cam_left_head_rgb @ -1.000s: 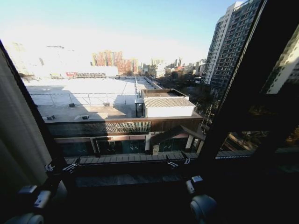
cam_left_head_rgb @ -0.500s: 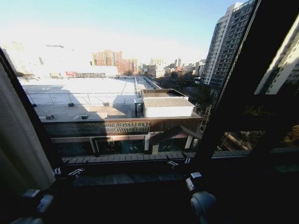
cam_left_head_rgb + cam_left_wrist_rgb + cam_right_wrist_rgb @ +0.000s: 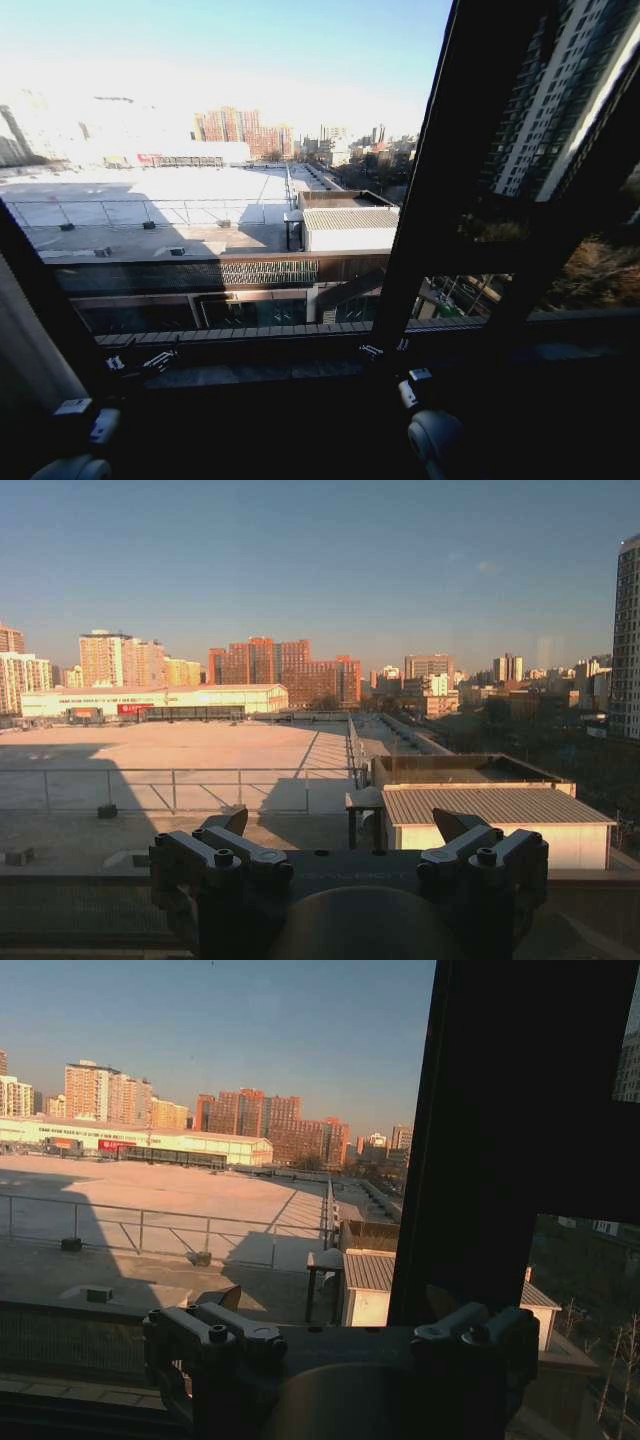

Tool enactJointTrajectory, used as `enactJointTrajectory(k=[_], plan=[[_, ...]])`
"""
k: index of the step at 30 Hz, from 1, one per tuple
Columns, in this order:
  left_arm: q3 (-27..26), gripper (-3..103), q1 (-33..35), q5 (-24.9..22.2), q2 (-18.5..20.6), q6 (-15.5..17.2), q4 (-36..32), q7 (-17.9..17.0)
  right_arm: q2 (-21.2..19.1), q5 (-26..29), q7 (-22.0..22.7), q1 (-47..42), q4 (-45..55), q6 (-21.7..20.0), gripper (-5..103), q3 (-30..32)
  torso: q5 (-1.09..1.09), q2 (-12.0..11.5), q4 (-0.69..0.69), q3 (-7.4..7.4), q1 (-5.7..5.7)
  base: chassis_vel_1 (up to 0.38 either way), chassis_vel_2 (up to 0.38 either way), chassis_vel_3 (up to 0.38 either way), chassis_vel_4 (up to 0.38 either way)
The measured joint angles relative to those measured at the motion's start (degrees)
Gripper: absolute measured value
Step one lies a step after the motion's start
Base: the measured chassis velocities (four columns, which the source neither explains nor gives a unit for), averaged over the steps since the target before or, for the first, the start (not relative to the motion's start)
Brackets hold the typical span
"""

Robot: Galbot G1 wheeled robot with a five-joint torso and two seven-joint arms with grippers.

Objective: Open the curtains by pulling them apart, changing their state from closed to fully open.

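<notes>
Most of the glass is bare, so the work looks close to finished: what is left of the curtains is a pale, beige-grey strip of gathered fabric at the lower left edge of the head view, tucked against the dark window frame. To do this step well, the panel should be carried all the way past the frame bar and bunched there, with any pull kept level and slow — sheer pleated cloth like this snags and springs back easily. The left gripper sits low at the bottom of its wrist view, fingers spread and holding nothing; the right gripper is likewise parted and empty, facing the thick frame bar. Both are blocky dark metal — hard and angular against the soft folds.
</notes>
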Motion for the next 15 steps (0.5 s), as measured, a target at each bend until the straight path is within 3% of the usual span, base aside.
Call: enactJointTrajectory(k=[15], plan=[[2.4,100,0.5,1.3,-0.3,-0.2,-1.2,1.0,0.5,-0.1,0.2,-0.6,1.0,-0.7,100,0.7,0.00,0.0,0.00,0.00,-0.01,-0.287,-0.427,0.285,0.439]])
